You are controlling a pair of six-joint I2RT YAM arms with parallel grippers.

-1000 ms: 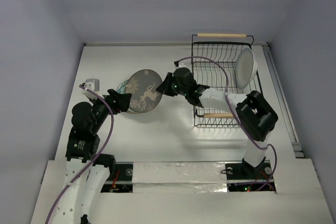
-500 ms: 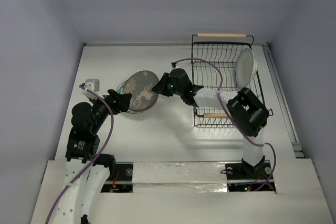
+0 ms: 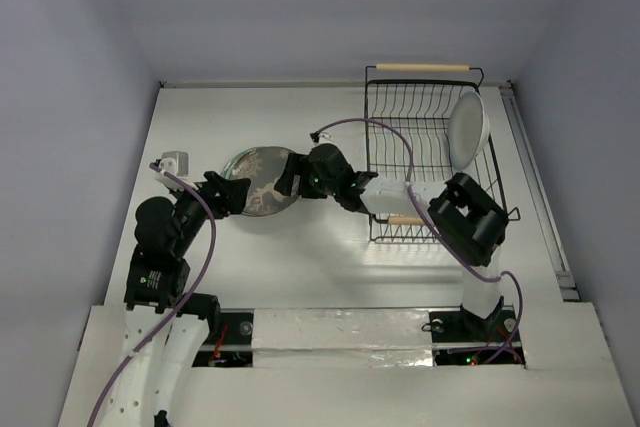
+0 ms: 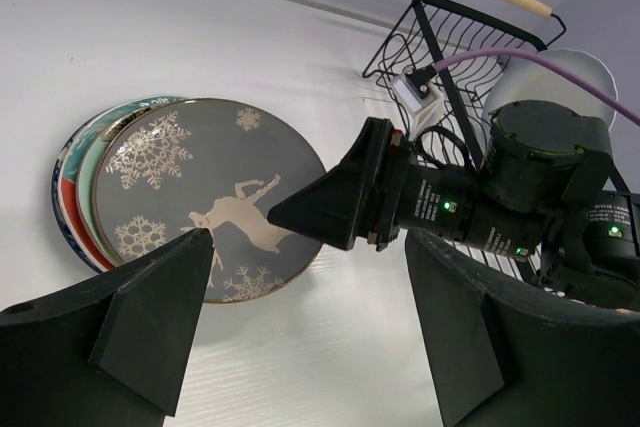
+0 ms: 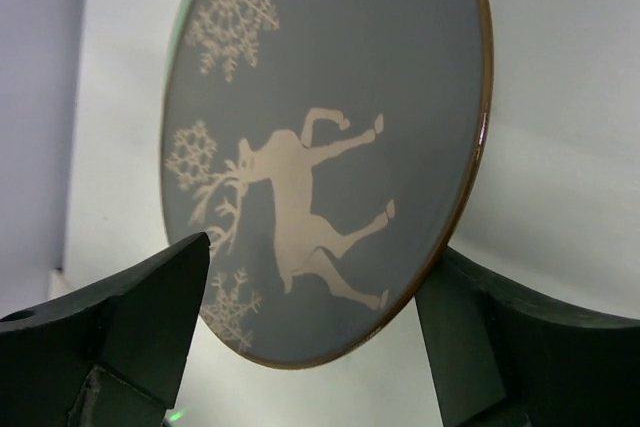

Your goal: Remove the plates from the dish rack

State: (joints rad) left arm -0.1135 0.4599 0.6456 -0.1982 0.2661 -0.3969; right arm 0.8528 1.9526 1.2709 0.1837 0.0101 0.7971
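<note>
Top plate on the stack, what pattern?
Grey plate, cream reindeer and snowflakes; right wrist view.

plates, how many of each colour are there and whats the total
grey-brown reindeer plate, top of the stack on the table: 1
plain white plate, standing in the dish rack: 1
plates under the grey one, told only by their pale green, red and blue rims: 3
Total: 5

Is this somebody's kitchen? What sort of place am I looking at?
Likely a robot test booth, not a kitchen: a left arm and right arm bolted to a plain white table, blank walls around, just a dish rack and plates.
</note>
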